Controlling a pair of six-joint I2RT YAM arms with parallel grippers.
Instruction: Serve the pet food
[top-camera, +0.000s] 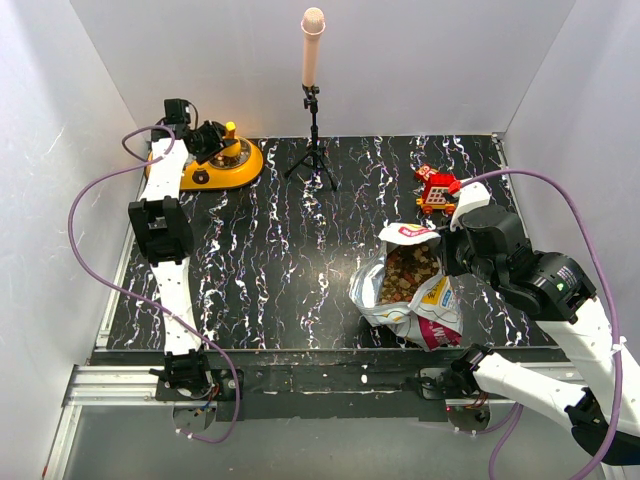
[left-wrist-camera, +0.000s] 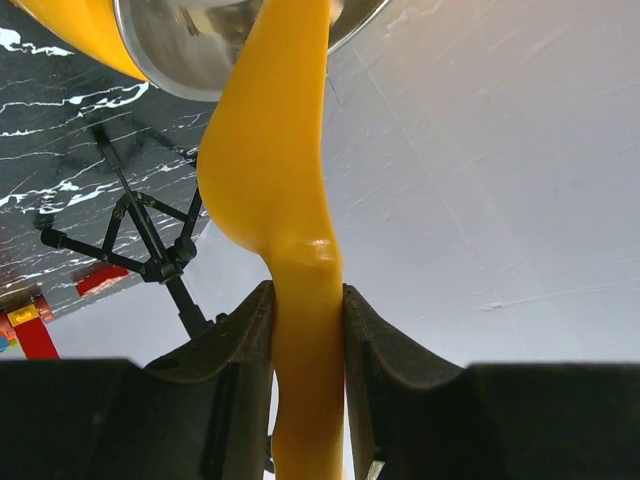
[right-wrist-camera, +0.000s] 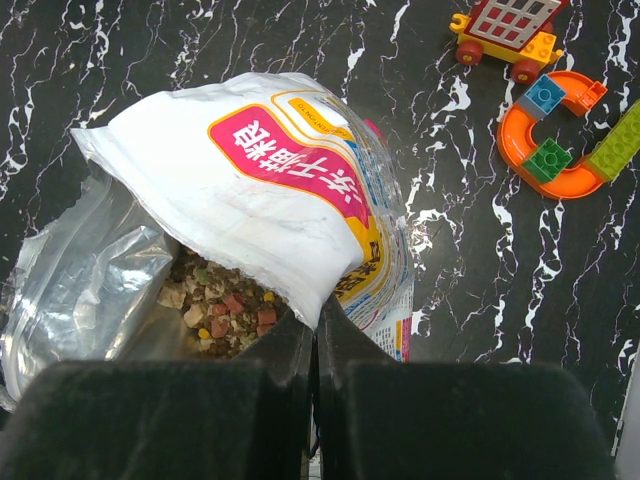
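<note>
Item: pet food (top-camera: 410, 272), inside open bag (right-wrist-camera: 250, 190), tabletop (top-camera: 290, 260) five o'clock; right claw (right-wrist-camera: 315, 335) clenched on bag lip; left claw (left-wrist-camera: 308, 310) grasping scoop (left-wrist-camera: 275, 150) handle at bowl (top-camera: 245, 168), ten o'clock. Advice: tip slowly, centred above steel cup (left-wrist-camera: 190, 60).

Bright, even light throughout, shadows faint; soft sheen on the black marbled tabletop (top-camera: 300, 260), a small highlight on the close, slightly blurred yellow scoop handle (left-wrist-camera: 300, 200), pale glare on the clear plastic of the pet food bag (right-wrist-camera: 90, 280).
</note>
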